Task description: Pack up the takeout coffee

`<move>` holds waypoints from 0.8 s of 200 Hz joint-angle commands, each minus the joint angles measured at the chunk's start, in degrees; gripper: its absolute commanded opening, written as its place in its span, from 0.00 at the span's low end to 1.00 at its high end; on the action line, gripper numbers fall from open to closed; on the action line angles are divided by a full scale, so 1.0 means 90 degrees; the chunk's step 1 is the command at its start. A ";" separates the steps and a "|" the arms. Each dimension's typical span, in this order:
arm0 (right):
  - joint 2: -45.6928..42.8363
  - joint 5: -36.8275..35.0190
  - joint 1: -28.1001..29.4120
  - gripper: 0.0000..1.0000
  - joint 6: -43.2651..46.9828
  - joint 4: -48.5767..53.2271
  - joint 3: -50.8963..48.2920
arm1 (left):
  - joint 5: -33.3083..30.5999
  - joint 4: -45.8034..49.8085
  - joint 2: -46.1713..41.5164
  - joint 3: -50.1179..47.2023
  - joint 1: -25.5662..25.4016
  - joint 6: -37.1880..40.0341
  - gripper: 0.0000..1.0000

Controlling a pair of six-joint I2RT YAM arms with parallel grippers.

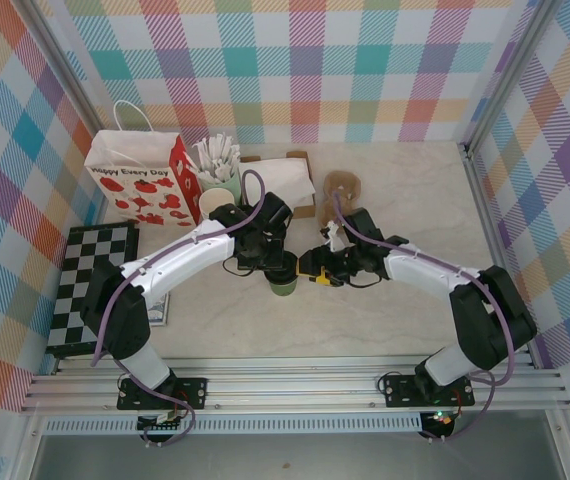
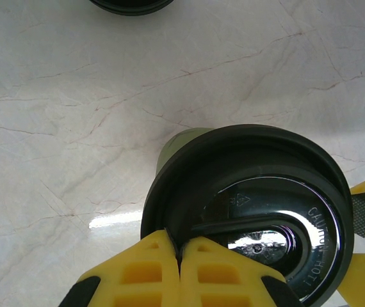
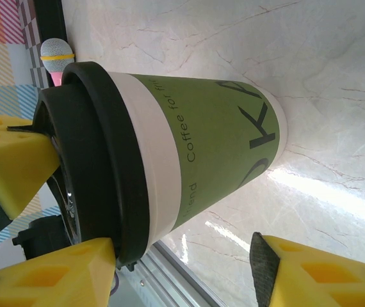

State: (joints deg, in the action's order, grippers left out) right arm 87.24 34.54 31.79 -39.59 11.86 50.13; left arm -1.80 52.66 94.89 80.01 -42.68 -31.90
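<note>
Resting on the black lid (image 2: 253,192) of the takeout coffee (image 3: 214,134), the jaws of the left arm (image 1: 180,258) are sitting nearly shut, pinching its rim. The jaws of the right arm (image 1: 415,268) are standing partly open beside the upright cup, not clamping it. Beyond both, the paper bag (image 1: 135,180) is standing on the counter (image 2: 73,128). The lid is looking seated, with bagging seemingly still to do.

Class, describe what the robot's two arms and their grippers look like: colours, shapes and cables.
The left arm and right arm each have white shells, black joints and a purple cable looped alongside. The left gripper and right gripper have chunky yellow wedge-shaped fingers with recessed pockets and black pads.
</note>
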 commanded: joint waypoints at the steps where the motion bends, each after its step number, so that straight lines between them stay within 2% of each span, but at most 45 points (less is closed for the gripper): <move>1: 0.0202 -0.0143 0.0042 0.58 0.0075 0.0199 0.0225 | 0.0145 0.0109 0.0124 -0.0036 -0.0097 0.0117 0.00; 160: 0.0676 -0.1091 0.0102 0.50 0.0059 0.1647 0.0507 | 0.0249 -0.0083 0.0151 -0.0247 -0.0100 0.0234 0.00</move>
State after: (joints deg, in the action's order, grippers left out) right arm 90.02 31.73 32.38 -39.62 20.08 55.00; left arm -1.37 52.21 94.89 79.75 -42.68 -31.14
